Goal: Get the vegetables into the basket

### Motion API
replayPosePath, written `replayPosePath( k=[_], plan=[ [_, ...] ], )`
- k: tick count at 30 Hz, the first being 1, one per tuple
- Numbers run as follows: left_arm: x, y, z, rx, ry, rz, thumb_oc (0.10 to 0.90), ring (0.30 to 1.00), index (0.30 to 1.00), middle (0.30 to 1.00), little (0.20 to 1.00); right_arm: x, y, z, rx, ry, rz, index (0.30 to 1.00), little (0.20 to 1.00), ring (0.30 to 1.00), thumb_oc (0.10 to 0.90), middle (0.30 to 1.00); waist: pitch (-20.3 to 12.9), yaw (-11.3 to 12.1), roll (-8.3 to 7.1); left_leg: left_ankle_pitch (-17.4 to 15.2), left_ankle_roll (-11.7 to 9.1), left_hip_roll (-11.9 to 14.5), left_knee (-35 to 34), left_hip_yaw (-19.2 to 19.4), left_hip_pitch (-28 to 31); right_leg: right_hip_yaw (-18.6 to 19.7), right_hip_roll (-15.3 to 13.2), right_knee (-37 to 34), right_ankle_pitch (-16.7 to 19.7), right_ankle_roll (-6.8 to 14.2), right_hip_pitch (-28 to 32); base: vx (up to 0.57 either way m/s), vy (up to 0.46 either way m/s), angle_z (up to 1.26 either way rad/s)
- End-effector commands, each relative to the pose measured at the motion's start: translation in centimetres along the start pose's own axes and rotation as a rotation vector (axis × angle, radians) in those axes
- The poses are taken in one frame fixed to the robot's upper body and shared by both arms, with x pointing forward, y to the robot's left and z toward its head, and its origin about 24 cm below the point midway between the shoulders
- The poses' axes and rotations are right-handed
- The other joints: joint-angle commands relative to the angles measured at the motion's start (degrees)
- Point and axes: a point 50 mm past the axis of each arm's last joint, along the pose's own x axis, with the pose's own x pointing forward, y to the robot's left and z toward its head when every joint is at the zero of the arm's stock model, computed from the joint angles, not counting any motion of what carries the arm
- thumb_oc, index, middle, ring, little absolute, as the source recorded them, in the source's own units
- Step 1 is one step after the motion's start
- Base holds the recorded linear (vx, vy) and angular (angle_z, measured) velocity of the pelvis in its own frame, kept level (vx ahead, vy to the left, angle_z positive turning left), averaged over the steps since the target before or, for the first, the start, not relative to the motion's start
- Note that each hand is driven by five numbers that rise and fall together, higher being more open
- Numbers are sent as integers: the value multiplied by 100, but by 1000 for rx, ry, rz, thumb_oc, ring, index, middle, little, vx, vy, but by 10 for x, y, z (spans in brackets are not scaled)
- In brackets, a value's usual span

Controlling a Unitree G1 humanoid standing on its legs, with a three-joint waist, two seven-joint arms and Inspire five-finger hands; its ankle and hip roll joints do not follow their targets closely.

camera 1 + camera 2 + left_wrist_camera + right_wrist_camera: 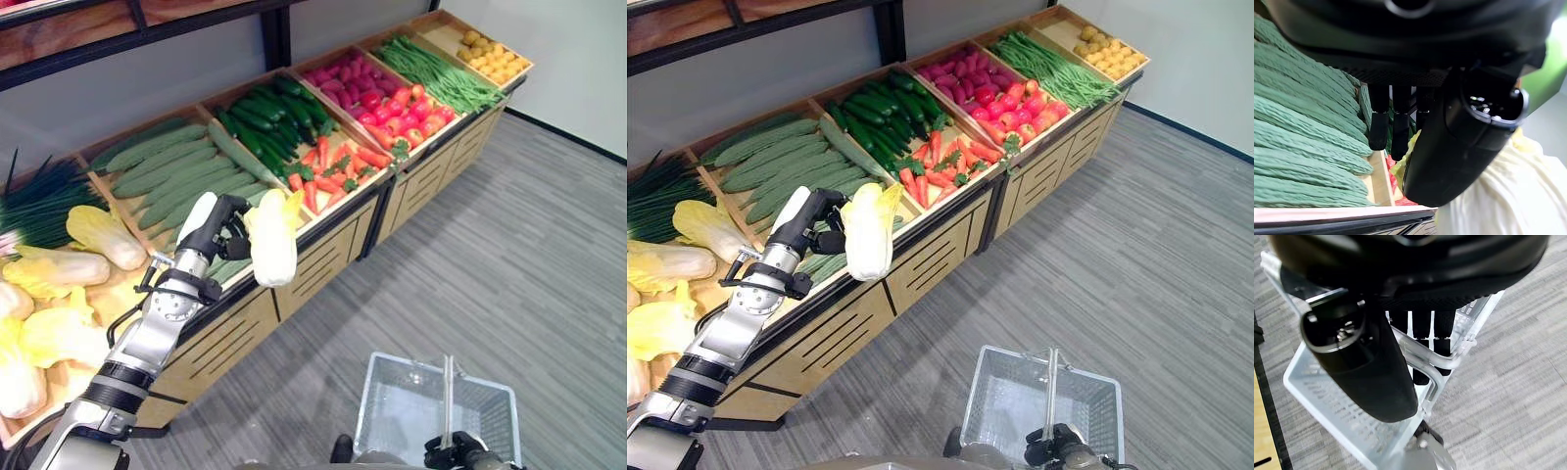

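My left hand (219,227) is shut on a pale napa cabbage (273,240) and holds it upright over the front edge of the produce stand, above the bitter gourd bin. In the left wrist view the cabbage (1498,196) shows past the thumb (1459,142). A white plastic basket (392,392) hangs low over the grey floor at the lower right. My right hand (460,452) is shut on the basket's handle (1442,363), fingers curled round it in the right wrist view. The basket looks empty.
The wooden stand (323,250) runs diagonally, with bins of napa cabbages (59,269), bitter gourds (167,171), cucumbers (260,117), carrots (333,166), red peppers and tomatoes (392,108), green beans (436,69) and potatoes (495,54). Grey plank floor lies between stand and basket.
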Motion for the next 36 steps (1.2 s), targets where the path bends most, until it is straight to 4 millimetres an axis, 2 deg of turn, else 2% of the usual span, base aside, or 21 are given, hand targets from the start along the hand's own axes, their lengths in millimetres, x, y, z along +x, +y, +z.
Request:
replayPosePath(
  k=[1, 3, 5, 8, 11, 15, 18, 19, 20, 21, 22, 23, 24, 25, 27, 28, 29, 30, 33, 35, 36],
  plan=[
    [11, 52, 48, -33, -243, 218, 400, 300, 300, 300, 300, -1, -27, -9, -71, 41, -59, 300, 300, 300, 400, 300, -52, -32, 148, 219, 553, -761, -1773, -257, 154, 476, -294, 154, -420, 755, -163, -5, 207, -59],
    [6, 57, 42, 7, -227, 237, 400, 300, 300, 300, 300, -1, -30, -7, -102, 38, -57, 300, 300, 300, 400, 300, -58, 24, 186, 0, 671, -954, -2426, -720, 225, 772, -345, 273, -359, 851, -267, 85, 267, -85],
    [5, 58, 44, 7, -238, 234, 400, 300, 300, 300, 300, -1, -29, -6, -100, 31, -58, 300, 300, 300, 400, 300, -94, 11, 193, -104, 743, -978, -2550, -612, 317, 909, -347, 274, -340, 876, -281, 76, 219, -87],
    [5, 57, 50, 13, -265, 219, 400, 300, 300, 300, 300, -1, -25, -7, -55, 31, -57, 300, 300, 300, 400, 300, -85, -47, 287, -122, 842, -1091, -2738, -401, 464, 1018, -424, 413, -291, 950, -342, 47, 350, -55],
    [8, 59, 56, 37, -280, 217, 400, 300, 300, 300, 300, 0, -16, -3, -65, 17, -41, 300, 300, 300, 400, 300, -84, -88, 404, -274, 1014, -1275, -2806, -139, 658, 1289, -523, 528, -187, 1110, -422, 26, 410, -32],
    [10, 59, 59, 38, -290, 219, 400, 300, 300, 300, 300, 0, -16, 2, -61, 4, -46, 300, 300, 300, 400, 300, -68, -103, 476, -337, 1140, -1391, -2901, 73, 724, 1541, -584, 506, 115, 1266, -574, -42, 247, -43],
    [11, 60, 62, 31, -303, 228, 400, 300, 300, 300, 300, 1, -17, 7, -56, -16, -46, 300, 300, 300, 400, 300, -8, -157, 523, -455, 1238, -1456, -2770, 346, 659, 1784, -630, 409, 512, 1421, -793, -65, 164, -33],
    [11, 60, 62, 30, -303, 229, 400, 300, 300, 300, 300, 1, -17, 7, -56, -16, -46, 300, 300, 300, 400, 300, -13, -144, 525, -459, 1238, -1453, -2765, 359, 652, 1797, -626, 403, 521, 1422, -800, -44, 118, -61],
    [10, 60, 60, 23, -297, 234, 400, 300, 300, 300, 300, 1, -16, 11, -60, -28, -42, 300, 300, 300, 400, 300, 15, -155, 547, -528, 1240, -1437, -2753, 475, 644, 1768, -681, 279, 785, 1602, -885, -19, 85, -61],
    [10, 60, 60, 23, -297, 234, 400, 300, 300, 300, 300, 1, -16, 11, -60, -28, -42, 300, 300, 300, 400, 300, 7, -135, 550, -531, 1241, -1432, -2751, 497, 635, 1789, -673, 262, 807, 1605, -894, -81, 78, -65],
    [8, 63, 56, 20, -286, 243, 400, 300, 300, 300, 300, 1, -13, 17, -63, -44, -37, 300, 300, 300, 400, 300, 38, -78, 556, -486, 1212, -1302, -2758, 791, 588, 1458, -761, 235, 903, 1630, -1036, -86, -11, -57],
    [7, 64, 55, 22, -281, 245, 400, 300, 300, 300, 300, 2, -11, 19, -68, -50, -31, 300, 300, 300, 400, 300, 47, -13, 569, -466, 1197, -1225, -2751, 897, 566, 1156, -846, 311, 790, 1613, -1065, -82, -15, -145],
    [7, 64, 55, 22, -281, 245, 400, 300, 300, 300, 300, 2, -11, 19, -68, -50, -31, 300, 300, 300, 400, 300, 48, -19, 567, -469, 1193, -1223, -2747, 891, 566, 1150, -846, 332, 772, 1610, -1071, -47, -25, -141],
    [7, 65, 55, 28, -279, 243, 400, 300, 300, 300, 300, 2, -10, 21, -72, -59, -29, 300, 300, 300, 400, 300, 74, -29, 591, -409, 1184, -1165, -2800, 905, 581, 872, -950, 619, 543, 1529, -1001, -27, -31, -117],
    [7, 66, 56, 36, -279, 243, 400, 300, 300, 300, 300, 2, -8, 22, -74, -65, -27, 300, 300, 300, 400, 300, 59, -16, 593, -378, 1186, -1134, -2896, 931, 621, 677, -1011, 1096, 182, 1423, -857, -12, -61, 5],
    [6, 67, 55, 40, -274, 244, 400, 300, 300, 300, 300, 2, -8, 22, -74, -65, -27, 300, 300, 300, 400, 300, 17, 26, 572, -385, 1167, -1121, -2921, 979, 627, 565, -1042, 1117, 77, 1391, -730, 30, -179, 5],
    [3, 71, 50, 55, -256, 251, 400, 300, 300, 300, 300, 2, -5, 24, -78, -76, -23, 300, 300, 300, 400, 300, -83, 148, 478, -349, 1096, -1085, -2967, 1186, 636, 276, -1089, 867, 126, 1424, -387, 21, -309, -14],
    [-1, 76, 43, 62, -230, 266, 400, 300, 300, 300, 300, 2, -6, 28, -88, -86, -22, 300, 300, 300, 400, 300, -162, 235, 392, -267, 1030, -1045, -3059, 1359, 645, 192, -1051, 518, 260, 1490, -281, 3, -350, -34],
    [-4, 73, 37, 36, -213, 264, 400, 300, 300, 300, 300, 2, -7, 29, -91, -94, -26, 300, 300, 300, 400, 300, -182, 217, 355, -105, 931, -973, -3115, 1449, 660, 278, -967, 421, 272, 1451, -336, -18, -200, -75],
    [-4, 68, 34, 14, -202, 252, 400, 300, 300, 300, 300, 1, -7, 30, -93, -101, -27, 300, 300, 300, 400, 300, -182, 181, 329, -14, 878, -940, -3177, 1370, 659, 345, -870, 340, 97, 1370, -330, -30, -321, -32],
    [-2, 64, 29, -9, -179, 244, 400, 300, 300, 300, 300, 1, -7, 32, -72, -109, -29, 300, 300, 300, 400, 300, -169, 118, 291, 167, 774, -876, -3308, 1226, 660, 351, -755, 297, -144, 1241, -304, -39, -433, 9]
  ],
)
